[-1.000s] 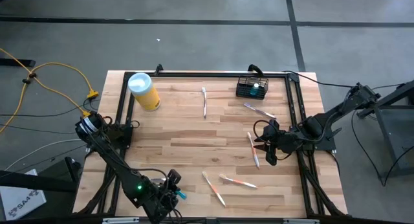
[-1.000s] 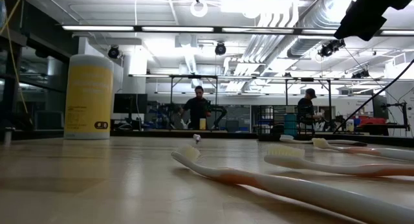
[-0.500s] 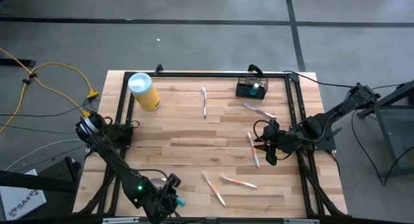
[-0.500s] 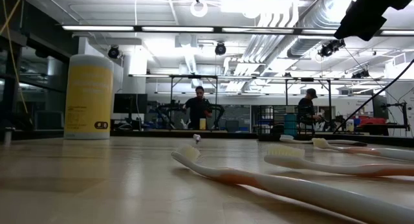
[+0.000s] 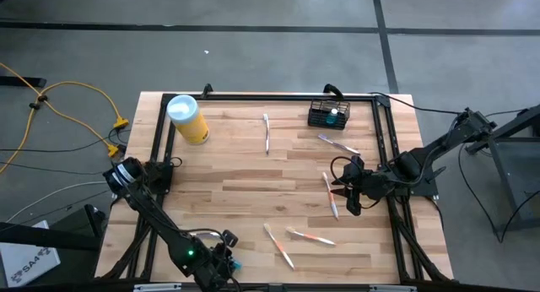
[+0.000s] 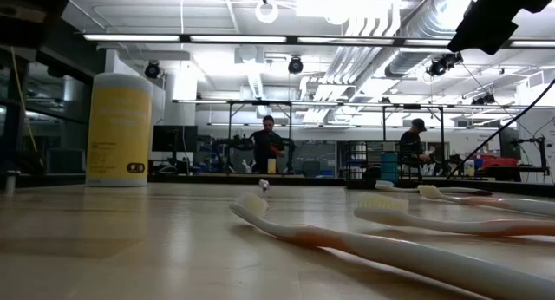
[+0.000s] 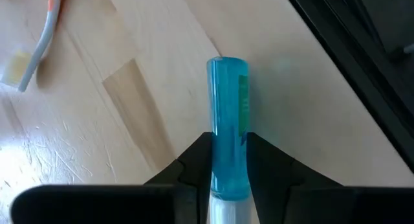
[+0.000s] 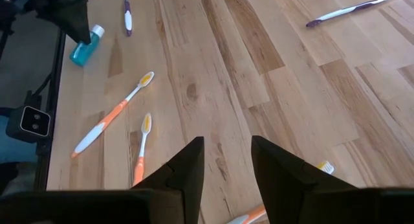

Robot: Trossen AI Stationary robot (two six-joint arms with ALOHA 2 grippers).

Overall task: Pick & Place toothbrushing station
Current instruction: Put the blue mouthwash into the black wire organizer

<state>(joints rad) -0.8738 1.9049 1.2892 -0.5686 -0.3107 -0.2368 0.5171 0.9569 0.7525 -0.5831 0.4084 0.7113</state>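
The toothbrushing station, a small black wire-mesh basket (image 5: 327, 115), stands on its base at the table's far right, and no gripper touches it. My left gripper (image 5: 224, 256) is at the table's near edge, left of centre. It is shut on a small blue bottle (image 7: 228, 107) with a white cap. The bottle also shows in the right wrist view (image 8: 84, 49). My right gripper (image 5: 344, 197) is open and empty above the right part of the table, next to an orange-and-white toothbrush (image 5: 330, 195). My left gripper pinches the blue bottle between its two fingers (image 7: 197, 159), on the two sides of the bottle near its white-capped end (image 7: 226, 185). The fingers lie along the bottle, whose blue body sticks out past the fingertips over the table. I cannot tell whether it is clear of the table.
A yellow canister with a white lid (image 5: 187, 119) stands at the far left. Several toothbrushes lie on the wood, among them one far at centre (image 5: 267, 133), one near the basket (image 5: 337, 143) and two near the front (image 5: 278, 246). A black frame (image 5: 253, 96) edges the table.
My left arm has shifted and carried the blue bottle a little toward the table's near edge, still shut on it. My right gripper has kept still.
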